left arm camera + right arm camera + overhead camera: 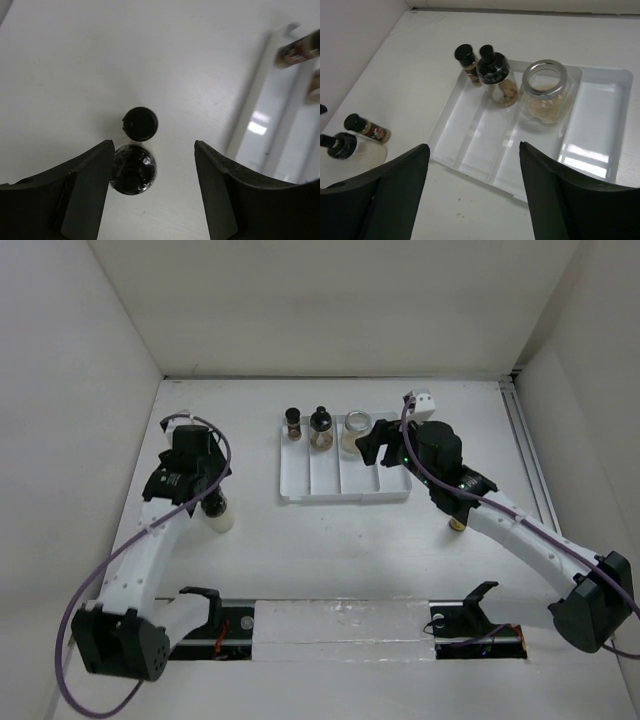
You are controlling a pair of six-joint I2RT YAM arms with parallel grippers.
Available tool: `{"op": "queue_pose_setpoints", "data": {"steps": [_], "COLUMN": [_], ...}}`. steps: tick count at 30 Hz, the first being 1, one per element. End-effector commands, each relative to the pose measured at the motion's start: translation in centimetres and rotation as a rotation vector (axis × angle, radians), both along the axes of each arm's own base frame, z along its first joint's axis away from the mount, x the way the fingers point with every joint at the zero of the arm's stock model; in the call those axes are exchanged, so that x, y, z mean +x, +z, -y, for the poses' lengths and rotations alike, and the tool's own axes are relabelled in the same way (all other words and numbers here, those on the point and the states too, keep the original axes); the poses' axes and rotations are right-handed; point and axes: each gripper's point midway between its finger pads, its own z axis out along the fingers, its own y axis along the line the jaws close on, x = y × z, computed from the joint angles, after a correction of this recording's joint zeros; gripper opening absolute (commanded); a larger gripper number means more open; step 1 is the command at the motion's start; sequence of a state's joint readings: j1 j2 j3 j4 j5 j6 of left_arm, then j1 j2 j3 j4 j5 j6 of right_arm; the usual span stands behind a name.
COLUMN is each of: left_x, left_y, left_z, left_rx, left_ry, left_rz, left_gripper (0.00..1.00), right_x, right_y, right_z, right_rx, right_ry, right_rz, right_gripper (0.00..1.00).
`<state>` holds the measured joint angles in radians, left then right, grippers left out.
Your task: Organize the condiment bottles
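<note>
Three condiment bottles stand at the back of the white divided tray (340, 490): a slim brown spice bottle (293, 423), a round black-capped jar (321, 427) and a clear silver-lidded jar (355, 432). They also show in the right wrist view, slim bottle (466, 59), round jar (495, 77), clear jar (545, 91). My right gripper (474, 150) is open and empty, hovering above the tray's near edge. My left gripper (152, 150) is open, straight above a cream squeeze bottle (132, 170) by its left finger and another spice bottle (140, 123). A yellow-capped amber bottle (458, 525) stands partly hidden under the right arm.
The tray (600, 135) has a bare right compartment and bare near halves. The cream bottle (221, 517) stands left of the tray on the table. Walls close the workspace at left, back and right. A black rail runs along the near edge (340, 625).
</note>
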<state>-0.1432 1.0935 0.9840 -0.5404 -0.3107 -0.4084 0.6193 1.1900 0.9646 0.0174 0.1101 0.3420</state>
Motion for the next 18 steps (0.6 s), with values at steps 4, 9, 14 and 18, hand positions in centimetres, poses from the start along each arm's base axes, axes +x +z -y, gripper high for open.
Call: {"op": "queue_pose_setpoints", "data": {"steps": [4,9,14,18], "left_x": [-1.3,-3.3,-3.8,-3.6], "left_y": [11.1,6.0,4.8,2.4], "left_z": [0.5,0.8,1.6,2.5], "left_rx": [-0.09,-0.071,-0.077,-0.12], "left_ry": [0.002,-0.008,-0.006,0.011], "left_rz": [0.352,0.168,0.099,-0.003], "left_gripper": [0.61,0.57,0.53,0.52], "right_x": [-3.1,-3.5,-3.3,-2.9], "right_y": [0.4,-0.3,0.2,0.6], "right_z": [-7.6,-8.7,-7.4,-6.8], "right_rx": [-0.029,-0.091,-0.09,-0.088], "right_ry": [0.269,0.236,0.181,0.15], "right_rz": [0.066,0.06,0.076,0.084], "right_gripper": [0.76,0.82,0.83,0.83]}}
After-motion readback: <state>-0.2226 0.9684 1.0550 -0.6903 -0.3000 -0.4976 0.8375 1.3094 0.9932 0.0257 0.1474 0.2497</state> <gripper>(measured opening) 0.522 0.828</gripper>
